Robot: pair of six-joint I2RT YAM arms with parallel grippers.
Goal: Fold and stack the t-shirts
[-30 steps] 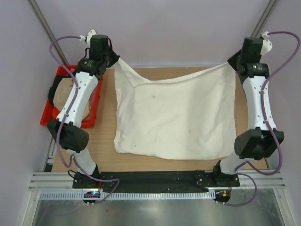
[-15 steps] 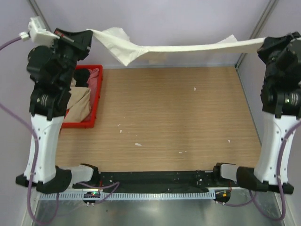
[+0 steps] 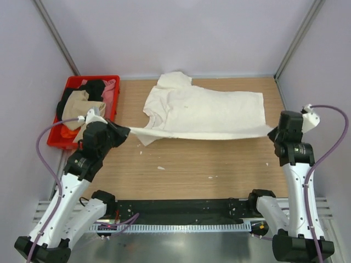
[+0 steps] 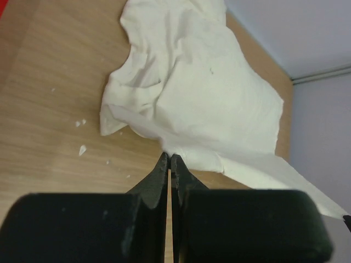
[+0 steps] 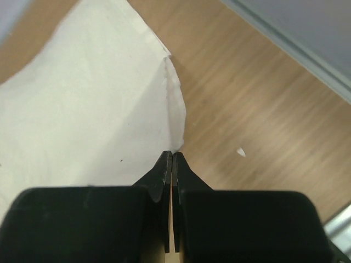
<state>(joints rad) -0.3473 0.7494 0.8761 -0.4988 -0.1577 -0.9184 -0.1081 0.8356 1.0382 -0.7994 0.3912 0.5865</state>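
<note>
A large cream t-shirt (image 3: 203,109) lies across the far half of the table, its near edge stretched taut between my two grippers. My left gripper (image 3: 124,130) is shut on the shirt's near left corner; in the left wrist view (image 4: 170,157) the cloth (image 4: 197,93) spreads away from the fingertips. My right gripper (image 3: 272,131) is shut on the near right corner; the right wrist view (image 5: 172,154) shows the cloth (image 5: 82,120) pinched at the tips. Other shirts, tan (image 3: 74,105), black (image 3: 94,86), pink (image 3: 109,87) and orange, lie in the red crate (image 3: 68,85).
The red crate stands at the table's far left, just beyond my left arm. Small white flecks (image 3: 160,167) lie on the wooden table (image 3: 208,159) in front of the shirt. Purple walls close the space at the back and sides.
Both arms have swung the cream shirt up off the table, held it stretched high at the back, then brought it down; it now lies on the far half with both grippers nearer but still well above the table.
</note>
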